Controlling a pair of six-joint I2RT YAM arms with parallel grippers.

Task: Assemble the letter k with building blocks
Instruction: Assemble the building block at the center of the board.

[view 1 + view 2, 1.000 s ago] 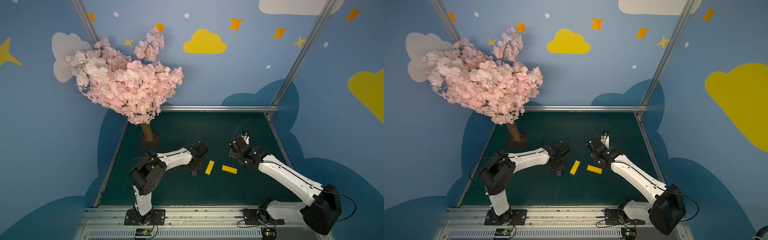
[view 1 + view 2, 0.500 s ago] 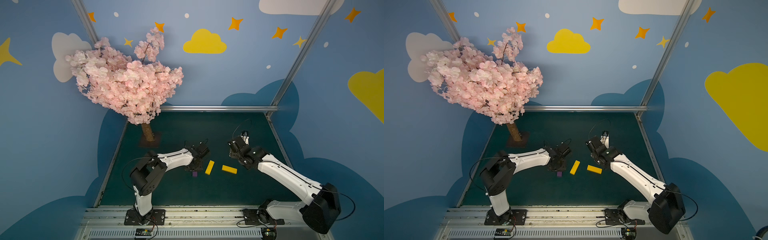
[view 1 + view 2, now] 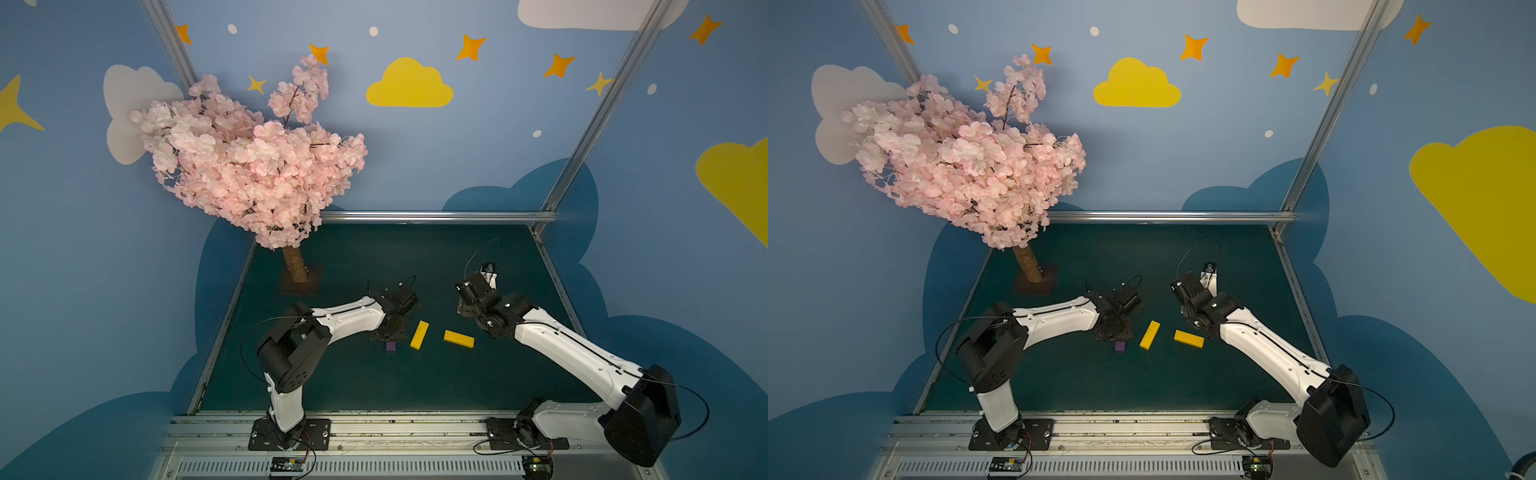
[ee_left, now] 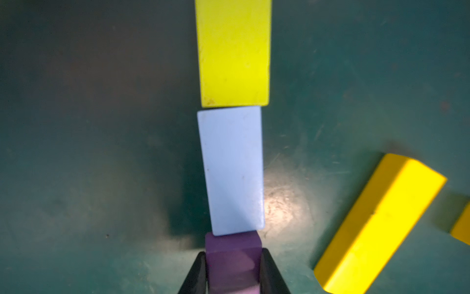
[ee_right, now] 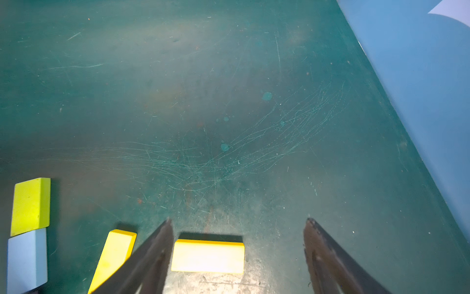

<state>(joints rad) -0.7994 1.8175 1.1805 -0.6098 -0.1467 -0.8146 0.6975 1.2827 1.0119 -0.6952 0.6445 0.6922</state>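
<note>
In the left wrist view my left gripper [image 4: 232, 252] is shut on the purple block [image 4: 232, 257], which butts against one end of the light-blue block [image 4: 232, 170]. The lime-green block [image 4: 232, 51] continues the line beyond it. In both top views the purple block [image 3: 391, 346] shows just under the left gripper [image 3: 388, 334], on the green mat. Two orange-yellow blocks [image 3: 419, 334] [image 3: 458, 338] lie loose beside the line. My right gripper [image 5: 237, 224] hangs open above one orange-yellow block [image 5: 208, 255], which lies near one finger [image 5: 157, 244], untouched.
A pink blossom tree [image 3: 249, 174] stands on a square base [image 3: 299, 282] at the back left of the mat. A metal rail [image 3: 436, 216] runs along the back edge. The blue wall [image 5: 419, 76] rises well beyond the right gripper.
</note>
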